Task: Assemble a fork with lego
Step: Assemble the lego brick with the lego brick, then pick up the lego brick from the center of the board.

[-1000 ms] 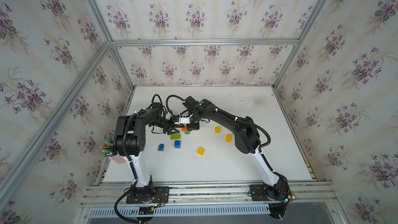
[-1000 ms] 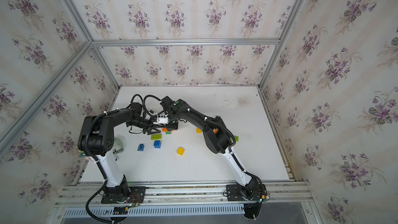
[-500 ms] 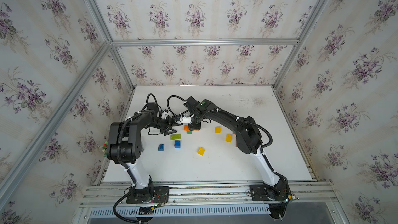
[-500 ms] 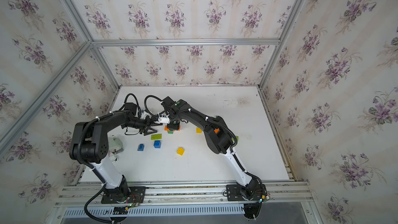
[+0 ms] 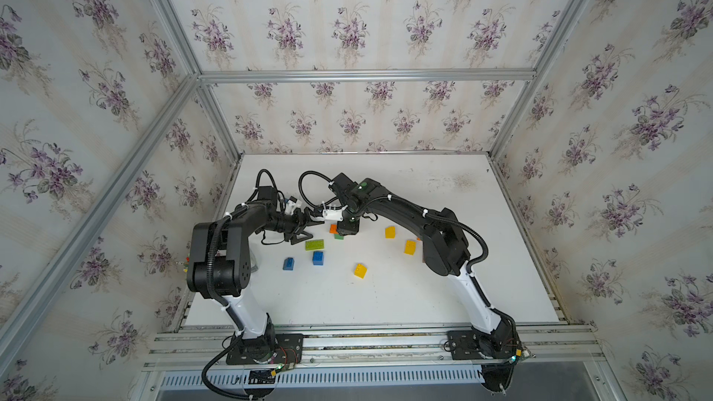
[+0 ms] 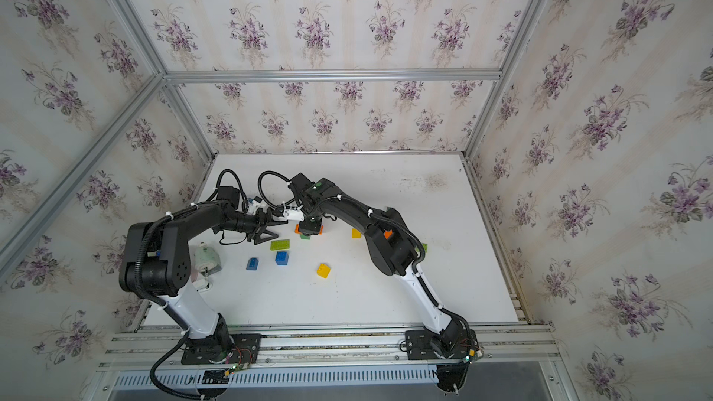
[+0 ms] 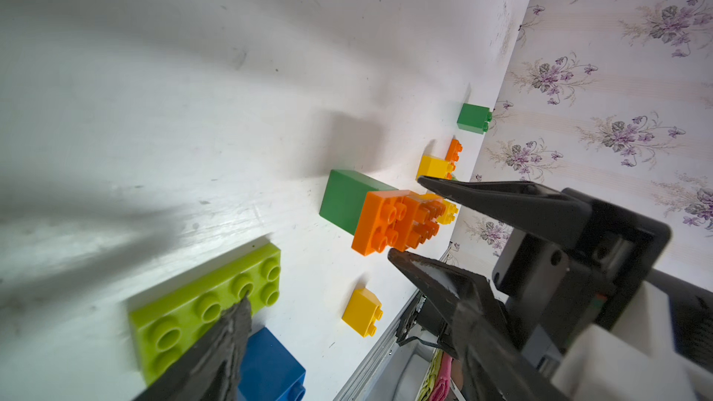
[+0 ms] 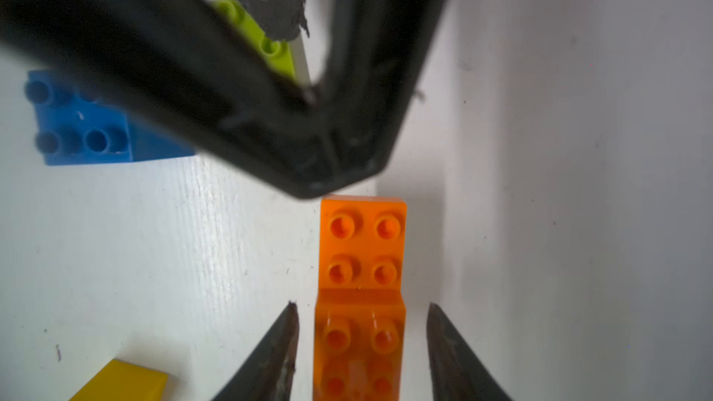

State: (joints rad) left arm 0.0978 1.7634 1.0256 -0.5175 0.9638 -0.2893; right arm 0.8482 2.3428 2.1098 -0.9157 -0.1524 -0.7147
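Note:
An orange stepped lego piece (image 8: 362, 248) (image 7: 389, 221) (image 5: 333, 229) sits on a dark green brick (image 7: 347, 198) (image 5: 338, 237) on the white table (image 5: 405, 295). My right gripper (image 8: 362, 304) (image 5: 345, 230) points down over it and is open, one finger on each side of the raised orange part with a gap on both sides. My left gripper (image 7: 316, 279) (image 5: 310, 223) reaches in from the left, wide open and holding nothing. One of its fingers hangs over a lime green plate (image 7: 204, 306) (image 5: 314, 244); the other ends beside the orange piece.
Loose bricks lie around: two blue (image 5: 318, 258) (image 5: 288, 263), three yellow (image 5: 360, 270) (image 5: 390, 232) (image 5: 409, 247), and an orange (image 6: 387, 234) and a green (image 6: 423, 247) by the right arm. A pale cup (image 6: 206, 260) stands at the table's left edge.
Both grippers have opened. The right one has let go of the orange piece, which stays on the green brick. The left arm's elbow has swung out to the left.

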